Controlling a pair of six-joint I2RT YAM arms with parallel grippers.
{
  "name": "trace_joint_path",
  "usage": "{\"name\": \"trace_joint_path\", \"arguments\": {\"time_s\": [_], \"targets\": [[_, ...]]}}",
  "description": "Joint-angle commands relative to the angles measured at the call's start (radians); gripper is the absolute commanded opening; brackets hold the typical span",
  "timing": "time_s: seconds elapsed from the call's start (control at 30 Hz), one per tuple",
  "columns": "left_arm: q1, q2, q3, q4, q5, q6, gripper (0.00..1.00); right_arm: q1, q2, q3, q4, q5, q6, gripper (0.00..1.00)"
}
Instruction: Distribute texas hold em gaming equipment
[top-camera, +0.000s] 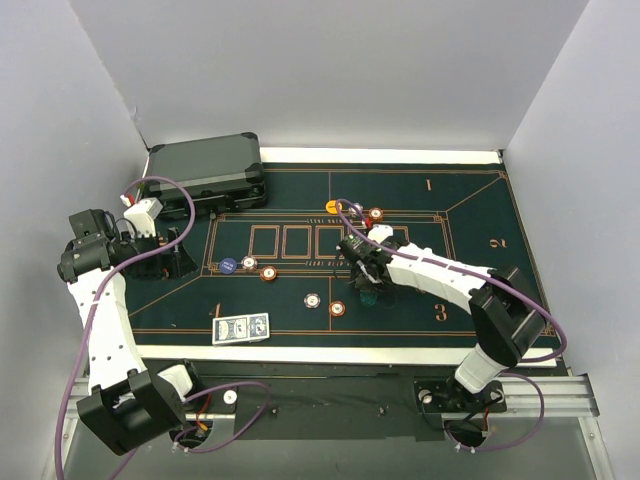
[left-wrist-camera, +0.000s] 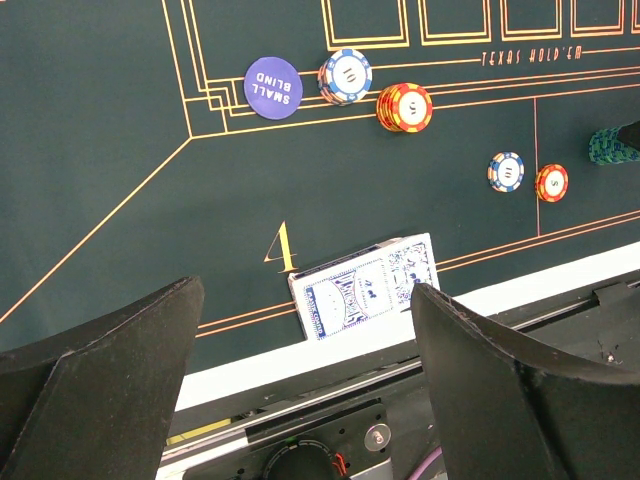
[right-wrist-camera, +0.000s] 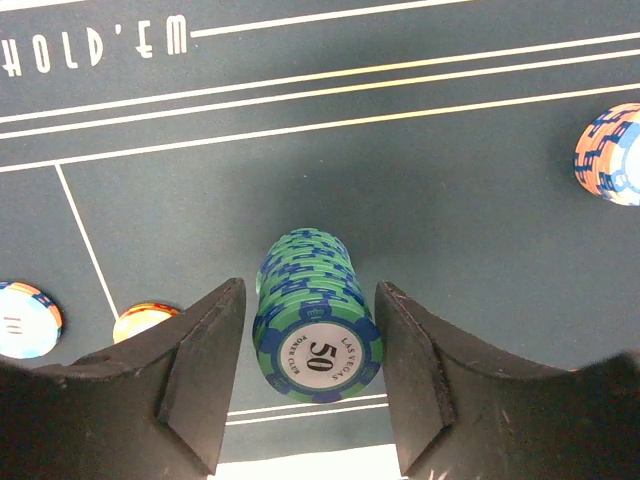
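Observation:
A tall stack of green-and-blue "50" poker chips (right-wrist-camera: 318, 320) stands on the green felt mat (top-camera: 300, 315) near the "3" mark. My right gripper (right-wrist-camera: 310, 290) straddles it, open, with a narrow gap showing on each side of the stack (top-camera: 371, 297). A deck of blue-backed cards (left-wrist-camera: 365, 287) lies at the mat's near edge by the "4". My left gripper (left-wrist-camera: 308, 295) hangs open and empty above the near-left corner. Loose chips lie mid-mat: a blue "small blind" disc (left-wrist-camera: 273, 86), a blue-white stack (left-wrist-camera: 345, 76), a red-yellow stack (left-wrist-camera: 404, 107) and two single chips (left-wrist-camera: 506, 171).
A dark grey hard case (top-camera: 208, 170) sits at the back left, partly on the mat. More chips (top-camera: 352, 210) lie behind the right arm. An orange-blue stack (right-wrist-camera: 610, 155) stands at the right edge of the right wrist view. The metal rail (top-camera: 400, 385) runs along the near edge.

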Motion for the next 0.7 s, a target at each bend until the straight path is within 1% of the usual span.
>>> {"name": "trace_joint_path", "arguments": {"time_s": [0.0,0.1,0.3,0.67], "targets": [[0.007,-0.024,0.003,0.032,0.005,0.016,0.96,-0.006,-0.007,-0.014,-0.022,0.012,0.010,0.49],[0.006,-0.022,-0.001,0.034,0.007,0.016,0.96,-0.006,-0.013,-0.016,-0.024,0.012,0.013,0.44],[0.006,-0.024,-0.009,0.035,0.001,0.021,0.96,-0.008,-0.034,-0.010,-0.031,0.014,0.010,0.38],[0.006,-0.024,-0.020,0.043,0.010,0.016,0.96,0.011,-0.094,0.075,-0.117,0.037,-0.009,0.37]]}}
